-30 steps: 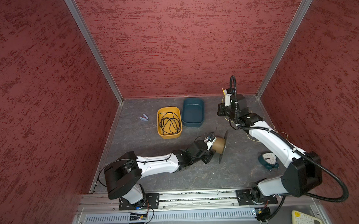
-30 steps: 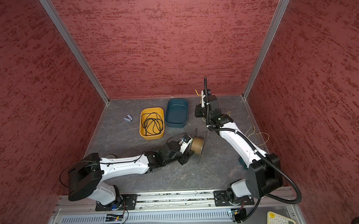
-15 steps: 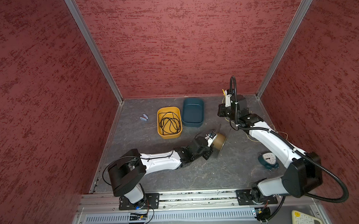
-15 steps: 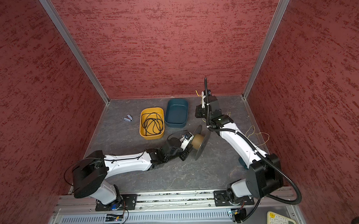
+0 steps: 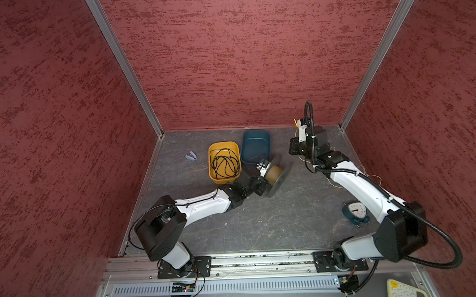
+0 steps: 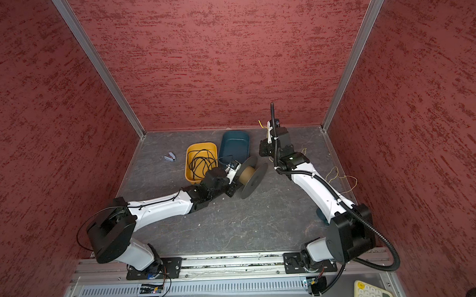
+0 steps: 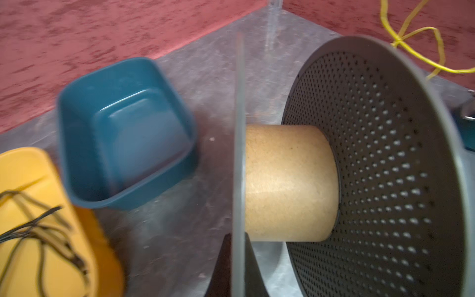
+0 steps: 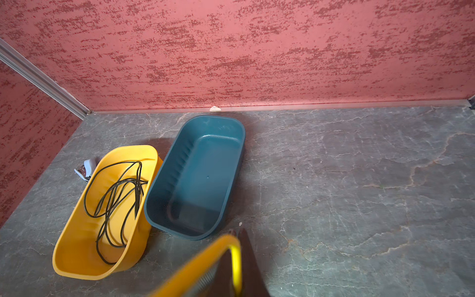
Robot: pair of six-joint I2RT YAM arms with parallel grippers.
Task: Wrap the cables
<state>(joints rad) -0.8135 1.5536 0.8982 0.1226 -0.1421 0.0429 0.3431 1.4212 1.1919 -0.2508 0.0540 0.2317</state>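
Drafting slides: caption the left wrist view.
Left claw grips bare spool by one flange; teal bin, yellow bin, yellow-green wire nearby.

The left gripper (image 7: 237, 253), jaws wide a second ago, has clamped onto one flange of the spool (image 5: 274, 174). Arm and spool have slid toward eleven o'clock, nearer the blue bin (image 5: 256, 149), and the spool is now tilted.

Far centre, two tubs side by side: the left tub (image 5: 222, 143) has a cord (image 5: 225, 163) lying in it, and the right tub (image 5: 256, 147) is just beside it. Further left, on its own, there's a clip (image 5: 191, 156). The spool (image 5: 275, 173) is just near-right of the tubs. Wire (image 7: 398, 41) trails beyond it, far right. The clock (image 5: 355, 211) sits near right, well apart.
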